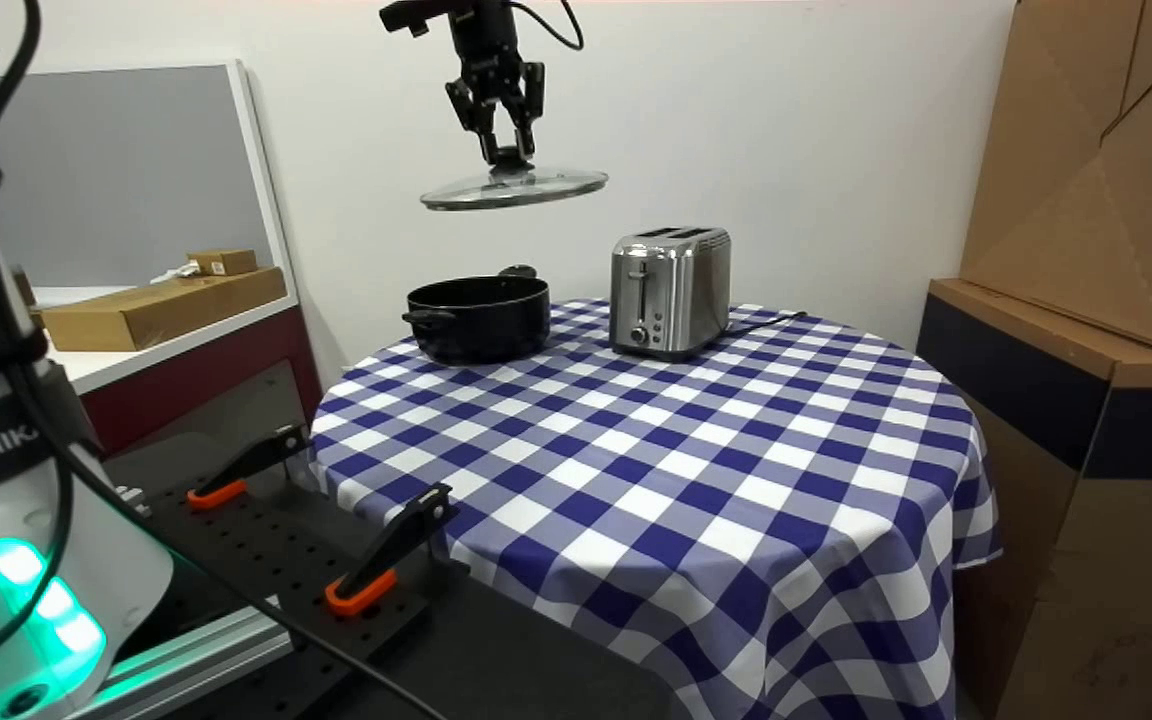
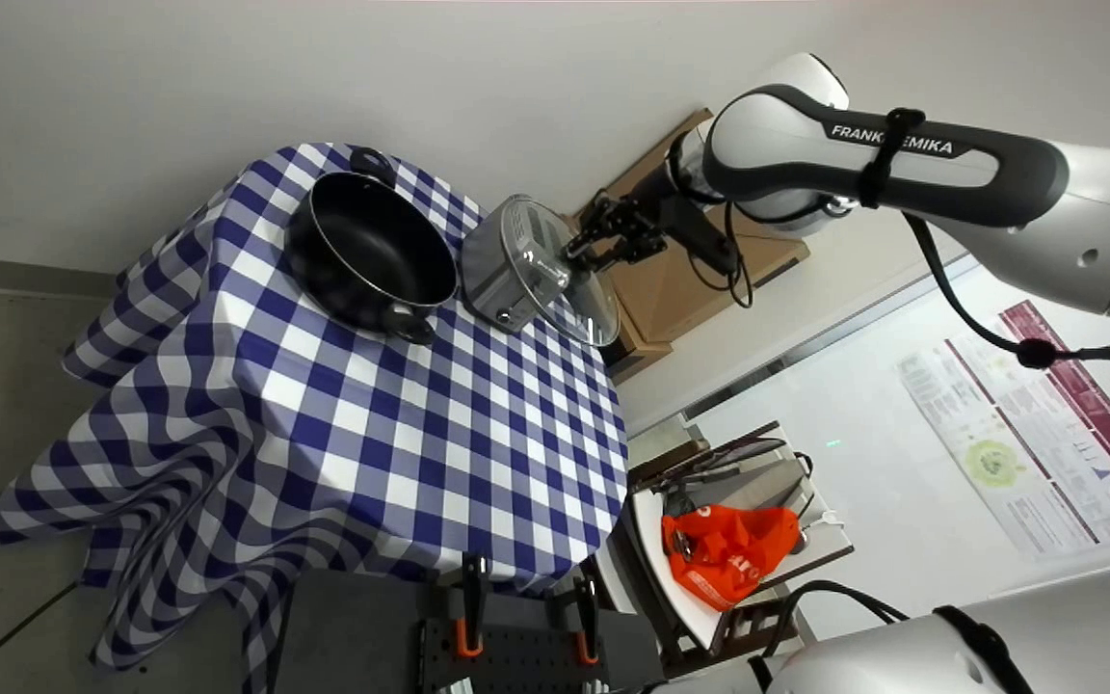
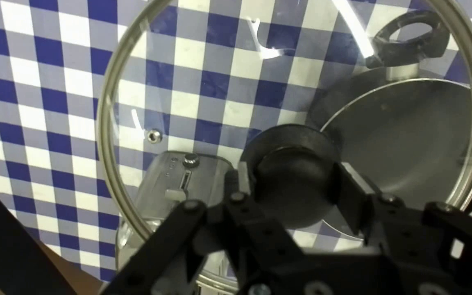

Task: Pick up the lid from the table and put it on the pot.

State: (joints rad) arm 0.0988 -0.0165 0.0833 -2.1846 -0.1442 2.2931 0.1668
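Observation:
The lid (image 1: 561, 184) is clear glass with a metal rim and a dark knob. My gripper (image 1: 509, 156) is shut on the knob and holds the lid in the air, slightly tilted. In an exterior view the lid (image 2: 603, 306) overlaps the toaster, with my gripper (image 2: 582, 258) at its knob. The black pot (image 1: 481, 320) stands open on the table, well below the lid; its inside shows in an exterior view (image 2: 377, 241). In the wrist view my gripper (image 3: 297, 180) clasps the knob, and the pot (image 3: 404, 135) shows through the right part of the lid (image 3: 228, 98).
A steel toaster (image 1: 671, 290) stands beside the pot on the round table with a checked cloth (image 1: 656, 470); its cord trails behind. Cardboard boxes (image 1: 1086, 180) stand beyond the table. Black clamps (image 1: 391, 545) with orange pads sit at the robot's base plate.

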